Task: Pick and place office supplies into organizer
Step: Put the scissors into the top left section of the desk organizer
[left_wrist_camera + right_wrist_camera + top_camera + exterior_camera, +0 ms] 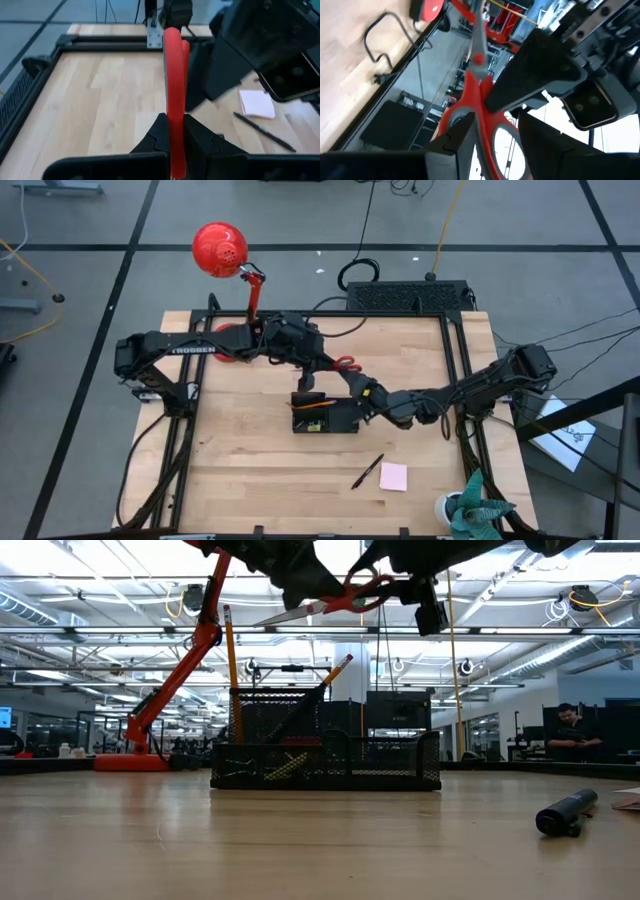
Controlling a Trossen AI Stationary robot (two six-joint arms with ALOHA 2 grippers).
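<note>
From above, you see both arms meeting over the middle of the table (pixel 250 470), just above the organizer (pixel 325 418). The left gripper (pixel 322 370) and right gripper (pixel 362 393) converge on the scissors (pixel 345 364), of which only the red handle loops peek out between the dark links.

The low view gives you what the overhead hides: the scissors (pixel 335 600) hang in the air well above the organizer (pixel 325 755), blades pointing toward the red desk lamp (pixel 165 690) side. Two orange pencils (pixel 231 645) stand in the organizer's tall rear compartment, one upright and one leaning.

Your left wrist view shows the left gripper (pixel 170 137) clenched on the red scissors (pixel 173 90), its fingers (pixel 155 135) pressed against the handle edge. It also shows the pink sticky-note pad (pixel 256 103) and a black pen (pixel 264 131) lying on the wood beyond.

Your right wrist view shows the right gripper (pixel 495 135) with its fingers (pixel 457 132) spread either side of the scissors (pixel 480 100); the jaws look released, and you cannot tell whether either pad touches the handle.

In the overhead, the pen (pixel 367 471) and pad (pixel 393 476) lie side by side on the table, well apart from the organizer.
</note>
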